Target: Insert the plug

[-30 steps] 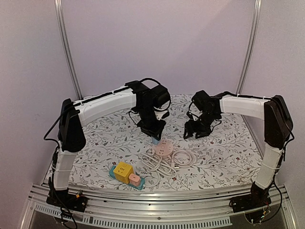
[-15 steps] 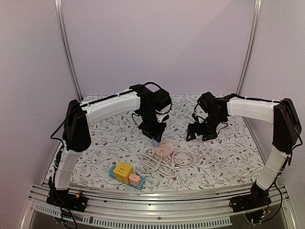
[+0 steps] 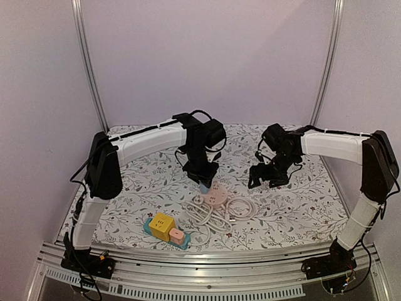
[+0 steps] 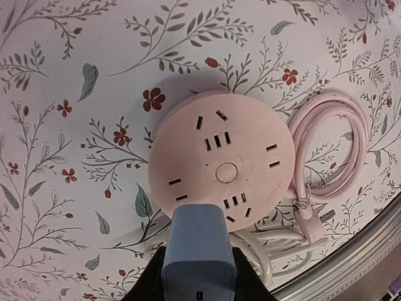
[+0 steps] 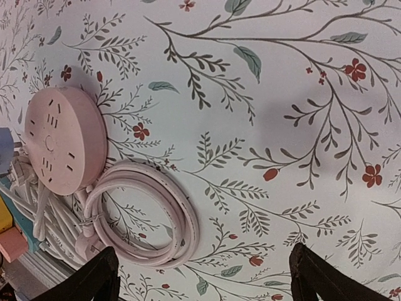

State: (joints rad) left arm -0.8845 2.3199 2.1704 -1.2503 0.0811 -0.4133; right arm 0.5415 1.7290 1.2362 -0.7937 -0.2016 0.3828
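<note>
My left gripper [image 4: 198, 276] is shut on a blue plug adapter [image 4: 198, 251] and holds it just above the near edge of the round pink power strip [image 4: 222, 165], whose sockets face up. In the top view the left gripper [image 3: 202, 182] stands over the pink strip [image 3: 215, 194] with the blue plug [image 3: 203, 186] at its tip. My right gripper [image 3: 268, 177] is open and empty, to the right of the strip. Its view shows the strip [image 5: 62, 139] and the coiled pink cable [image 5: 143, 213] at the left.
A white cable bundle [image 3: 210, 216] lies in front of the pink strip. A yellow cube socket [image 3: 161, 226] with a pink block on a teal base sits near the front left. The table's metal front edge [image 4: 351, 254] runs close by.
My left gripper has moved a little right and down with the blue plug, closer over the pink strip. My right gripper has shifted slightly right and forward.
</note>
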